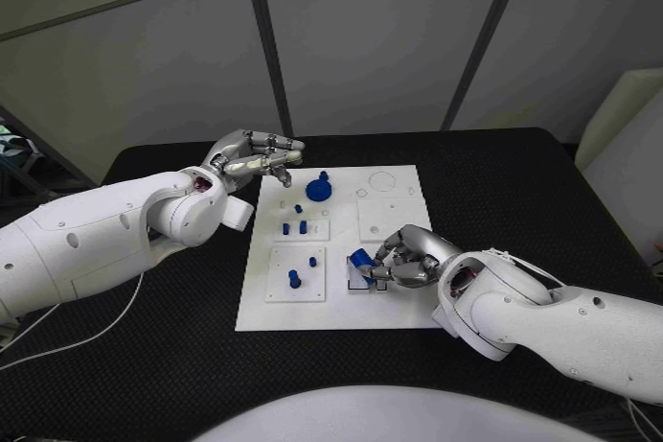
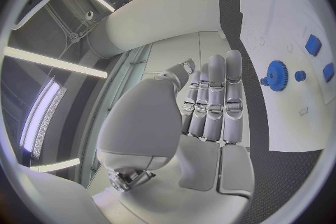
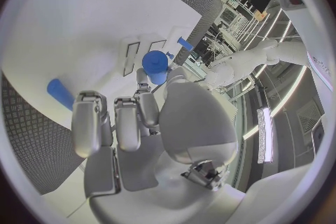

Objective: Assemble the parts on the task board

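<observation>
The white task board (image 1: 394, 308) lies in the middle of the black table. A blue gear (image 1: 319, 188) stands near its far edge, also seen in the left wrist view as the gear (image 2: 277, 75). Small blue pegs (image 1: 294, 227) stand in the left-hand plates, one tall peg (image 1: 293, 277) nearer me. My right hand (image 1: 403, 258) rests over the board's near right plate and pinches a blue cylindrical part (image 1: 362, 260), the same part (image 3: 155, 66) at its fingertips. Another blue piece (image 3: 61, 94) lies on the board beside it. My left hand (image 1: 257, 157) hovers at the board's far left corner, fingers (image 2: 213, 101) straight and holding nothing.
The black table (image 1: 512, 193) runs well past the board on every side. A pale box-like object (image 1: 625, 135) stands off the table's right edge. A thin cable (image 1: 83, 332) trails over the table's near left part.
</observation>
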You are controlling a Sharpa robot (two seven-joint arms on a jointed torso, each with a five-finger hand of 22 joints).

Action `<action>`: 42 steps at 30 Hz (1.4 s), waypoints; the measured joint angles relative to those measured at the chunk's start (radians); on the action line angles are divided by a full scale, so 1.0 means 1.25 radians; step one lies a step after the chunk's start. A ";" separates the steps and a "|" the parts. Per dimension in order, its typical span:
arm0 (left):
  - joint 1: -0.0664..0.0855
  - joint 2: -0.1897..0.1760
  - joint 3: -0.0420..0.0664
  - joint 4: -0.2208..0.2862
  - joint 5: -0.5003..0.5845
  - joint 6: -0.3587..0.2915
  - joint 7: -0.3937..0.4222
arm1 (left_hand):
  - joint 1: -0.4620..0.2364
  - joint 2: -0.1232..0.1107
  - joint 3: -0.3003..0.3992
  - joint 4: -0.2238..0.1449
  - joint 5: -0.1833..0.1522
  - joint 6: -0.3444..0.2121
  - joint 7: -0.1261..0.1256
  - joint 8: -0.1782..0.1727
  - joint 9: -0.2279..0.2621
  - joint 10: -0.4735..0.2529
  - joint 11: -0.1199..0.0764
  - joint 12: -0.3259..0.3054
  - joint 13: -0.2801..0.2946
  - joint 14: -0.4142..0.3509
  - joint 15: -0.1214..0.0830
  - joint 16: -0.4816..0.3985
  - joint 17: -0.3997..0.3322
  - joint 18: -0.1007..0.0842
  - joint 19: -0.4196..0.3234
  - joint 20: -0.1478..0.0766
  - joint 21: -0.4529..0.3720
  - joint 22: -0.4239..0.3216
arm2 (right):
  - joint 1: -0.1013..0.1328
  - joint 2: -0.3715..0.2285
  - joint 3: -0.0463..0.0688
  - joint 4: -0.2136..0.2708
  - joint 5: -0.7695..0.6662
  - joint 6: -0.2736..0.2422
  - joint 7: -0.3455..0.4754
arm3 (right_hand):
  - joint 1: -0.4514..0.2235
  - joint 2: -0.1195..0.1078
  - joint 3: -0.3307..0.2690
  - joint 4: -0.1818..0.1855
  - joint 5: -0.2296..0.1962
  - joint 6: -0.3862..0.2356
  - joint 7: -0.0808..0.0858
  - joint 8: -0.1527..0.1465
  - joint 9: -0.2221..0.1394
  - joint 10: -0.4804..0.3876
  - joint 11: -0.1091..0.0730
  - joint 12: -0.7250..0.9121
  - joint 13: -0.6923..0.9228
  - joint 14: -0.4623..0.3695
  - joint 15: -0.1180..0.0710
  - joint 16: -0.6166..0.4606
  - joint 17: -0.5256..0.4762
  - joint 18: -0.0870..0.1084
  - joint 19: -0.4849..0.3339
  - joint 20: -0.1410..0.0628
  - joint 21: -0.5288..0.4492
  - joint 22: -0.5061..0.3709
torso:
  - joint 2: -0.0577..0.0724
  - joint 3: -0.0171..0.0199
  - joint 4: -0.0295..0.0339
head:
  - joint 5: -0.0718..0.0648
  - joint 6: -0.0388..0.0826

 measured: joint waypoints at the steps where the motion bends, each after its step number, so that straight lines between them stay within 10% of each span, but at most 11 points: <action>1: 0.000 0.000 0.000 0.000 0.000 0.000 0.000 | 0.000 0.000 0.000 0.000 0.000 0.000 0.000 0.000 0.000 0.000 0.000 0.000 0.000 0.000 0.000 0.000 0.000 0.000 0.000 0.000 0.000 0.000 | 0.000 0.002 0.000 -0.001 0.000 0.002 -0.002 | 0.000 0.000 -0.004 0.000 0.000 0.000 0.000 0.002 0.000 0.000 0.000 0.000 0.000 0.001 -0.001 0.000 0.000 0.000 0.000 0.000 0.000 0.000 | 0.000 0.0002 -0.0002 | 0.001 0.000; 16: 0.000 -0.002 0.000 0.001 0.000 0.000 0.000 | 0.003 0.003 0.000 0.000 0.000 0.000 0.000 0.000 0.000 -0.003 -0.003 0.003 0.001 0.000 0.000 0.000 -0.001 0.000 0.000 0.000 0.000 -0.001 | 0.000 0.011 0.000 -0.010 0.000 0.021 -0.020 | -0.079 0.013 -0.056 0.002 -0.062 0.031 -0.030 0.027 0.060 0.008 -0.009 -0.001 0.006 0.001 -0.007 0.000 0.001 0.000 0.000 -0.005 0.000 0.000 | 0.000 0.0008 -0.0018 | 0.006 -0.006; 29: 0.000 -0.002 0.000 0.001 0.000 0.000 -0.002 | 0.005 0.005 0.000 0.000 0.000 0.000 0.000 0.003 0.000 -0.003 -0.003 0.003 0.001 0.000 0.000 0.000 -0.002 0.000 0.000 0.000 0.000 -0.001 | 0.000 0.018 0.000 -0.016 -0.007 0.022 -0.024 | -0.181 0.004 -0.105 0.004 -0.313 0.012 -0.025 0.037 0.098 -0.021 -0.008 -0.063 -0.035 0.001 -0.007 0.000 0.000 0.000 -0.003 -0.009 -0.004 0.000 | 0.000 0.0008 -0.0014 | 0.006 -0.008; 35: 0.000 -0.001 0.000 -0.001 0.000 0.000 -0.005 | 0.010 0.010 0.001 -0.001 0.000 0.000 0.000 0.003 0.000 -0.003 -0.003 0.006 0.001 0.000 0.000 0.000 -0.002 0.000 0.000 0.000 0.000 -0.001 | 0.000 0.013 0.000 -0.012 -0.013 0.021 -0.020 | -0.179 0.007 -0.100 -0.001 -0.312 0.007 -0.025 0.037 0.105 -0.026 -0.008 -0.075 -0.045 0.001 -0.007 0.000 0.000 0.000 -0.003 -0.009 -0.004 0.000 | 0.000 0.0011 -0.0014 | 0.008 -0.008; 42: 0.000 0.002 0.000 -0.004 0.000 0.000 -0.007 | 0.010 0.010 0.002 -0.002 0.000 -0.003 -0.003 0.003 0.000 -0.003 -0.003 0.006 0.001 0.000 0.000 0.000 -0.002 0.000 0.000 0.000 0.000 -0.001 | 0.000 0.006 0.000 -0.001 -0.018 0.024 -0.003 | -0.085 0.029 -0.075 -0.027 -0.218 0.007 -0.024 0.046 0.122 -0.022 -0.013 -0.075 -0.035 0.001 -0.007 0.000 0.000 0.000 -0.003 -0.009 -0.004 0.000 | -0.001 0.0016 -0.0025 | 0.008 -0.007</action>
